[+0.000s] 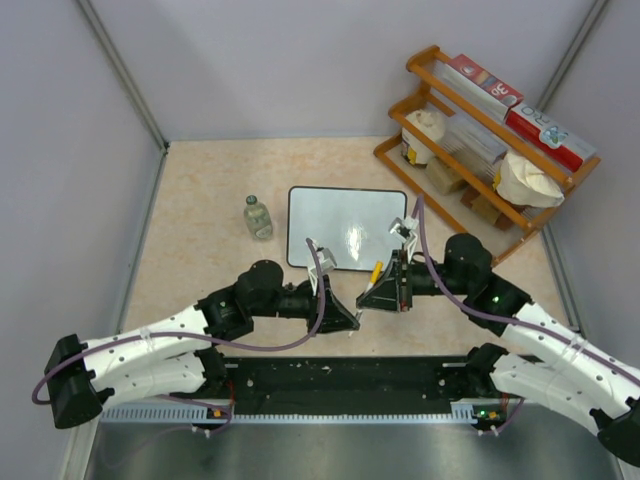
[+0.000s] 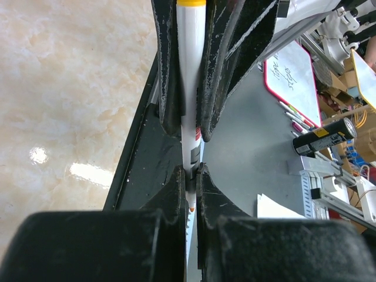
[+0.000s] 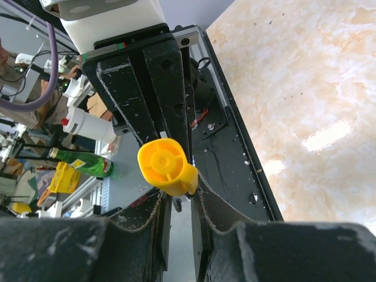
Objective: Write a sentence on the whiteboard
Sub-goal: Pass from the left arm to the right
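- White, glossy and thinly framed in black: whiteboard point(image 1: 347, 226), lying flat in the middle of the beige marbled desk point(image 1: 200, 180), beyond both arms, with a bright glare patch on its right half.
- Marker point(image 1: 375, 271) held up off the desk between the two wrists, just in front of the board's near edge and clear of the board.
- Left jaws narrow, clamped on the white barrel point(image 2: 189, 88) near its lower end, as seen from the left wrist.
- Right jaws meeting the same marker from the opposite side, drawn in close around the barrel below the yellow cap point(image 3: 167, 167).
- Seemingly pressing on the barrel itself, though contact there is hard to judge from the right wrist view.
- Both pairs of jaws nose to nose along the barrel, tips very near each other.
- Small clear bottle point(image 1: 258, 217) standing upright just left of the board, apart from it.
- Wooden rack point(image 1: 425, 62) at the far right corner, angled toward the board, carrying boxes and pale bundles, its near end close to the board's right edge but not touching it.
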You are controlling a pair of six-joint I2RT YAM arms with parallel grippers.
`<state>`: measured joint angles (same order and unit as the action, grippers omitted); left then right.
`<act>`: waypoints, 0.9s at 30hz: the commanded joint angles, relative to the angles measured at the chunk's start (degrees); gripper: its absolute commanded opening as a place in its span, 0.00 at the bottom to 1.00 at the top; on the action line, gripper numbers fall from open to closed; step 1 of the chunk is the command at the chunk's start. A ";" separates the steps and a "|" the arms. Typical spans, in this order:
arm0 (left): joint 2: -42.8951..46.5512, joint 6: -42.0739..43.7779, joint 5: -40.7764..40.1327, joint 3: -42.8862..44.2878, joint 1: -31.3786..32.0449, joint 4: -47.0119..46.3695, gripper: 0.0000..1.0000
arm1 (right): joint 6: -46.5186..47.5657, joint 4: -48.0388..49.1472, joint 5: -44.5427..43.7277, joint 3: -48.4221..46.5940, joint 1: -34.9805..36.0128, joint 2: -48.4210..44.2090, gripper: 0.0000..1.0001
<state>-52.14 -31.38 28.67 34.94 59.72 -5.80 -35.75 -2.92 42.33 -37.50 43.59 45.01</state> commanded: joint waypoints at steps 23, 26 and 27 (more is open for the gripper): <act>7.13 0.44 -13.01 0.75 -0.22 4.48 0.14 | 0.41 -2.26 -5.14 2.43 -0.53 -5.28 0.00; 10.38 -0.96 -19.77 -0.39 -0.22 5.54 0.55 | -0.02 -3.76 -10.50 2.43 -0.53 -6.25 0.00; 11.87 -1.14 -23.79 -1.18 -0.22 7.28 0.64 | -0.20 -4.20 -11.90 2.43 -0.61 -6.78 0.00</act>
<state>-45.25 -31.33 17.93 35.03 59.96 -0.32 -36.07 -4.58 36.62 -35.14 43.31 40.45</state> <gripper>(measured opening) 0.488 0.137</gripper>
